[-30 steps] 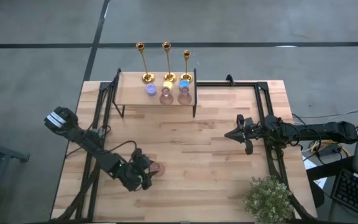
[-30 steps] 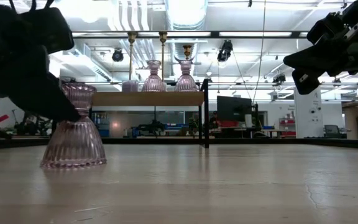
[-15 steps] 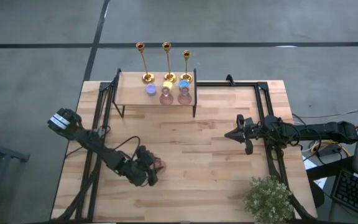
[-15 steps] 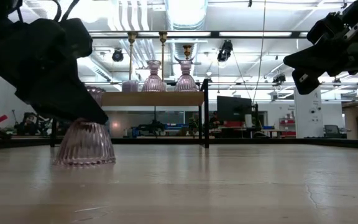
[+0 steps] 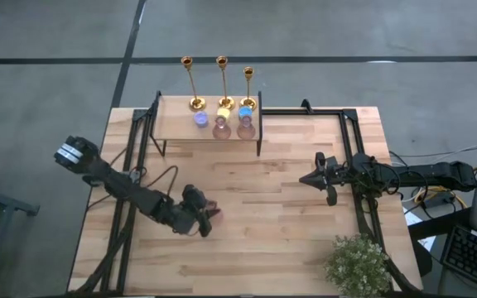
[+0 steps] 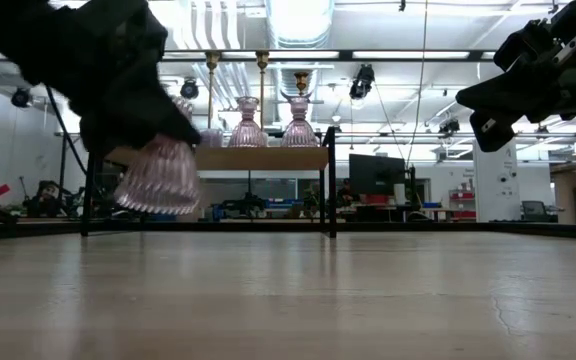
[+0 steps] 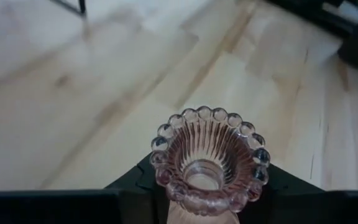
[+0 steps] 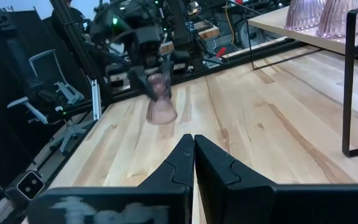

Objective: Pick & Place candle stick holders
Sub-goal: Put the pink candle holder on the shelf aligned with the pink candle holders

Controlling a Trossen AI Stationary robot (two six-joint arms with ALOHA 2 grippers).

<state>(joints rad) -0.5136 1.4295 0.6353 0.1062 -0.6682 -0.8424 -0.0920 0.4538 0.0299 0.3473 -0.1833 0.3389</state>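
Observation:
Three gold candlesticks (image 5: 222, 83) stand by their round bases on the far edge of a wooden shelf (image 5: 172, 124) at the table's back; they also show in the low view (image 6: 261, 85). No gripper is near them. My left gripper (image 5: 199, 217) is shut on a pink ribbed glass holder (image 6: 158, 175), above the table's near left part. My right gripper (image 5: 311, 179) is shut and empty, hovering at the table's right; its closed fingers show in the right wrist view (image 8: 194, 146). My left gripper pinches the pink glass holder at its narrow waist (image 7: 188, 202), just below the beaded top cup (image 7: 210, 152), one finger on each side. The fingers slant down from the table's left. The holder is lifted clear of the table, a little tilted, its flared base (image 6: 156, 200) down.
Two more pink glass holders (image 5: 232, 128) and small purple, yellow and blue candles (image 5: 200, 119) stand on the shelf in front of the candlesticks. A potted plant (image 5: 357, 265) stands at the near right corner. Black frame rails (image 5: 356, 165) run along both table sides.
My left gripper has risen and gone toward the table's far edge and a little right, and has closed on the pink glass holder. The holder stood on the table a second ago and now hangs clear of it, slightly tipped.

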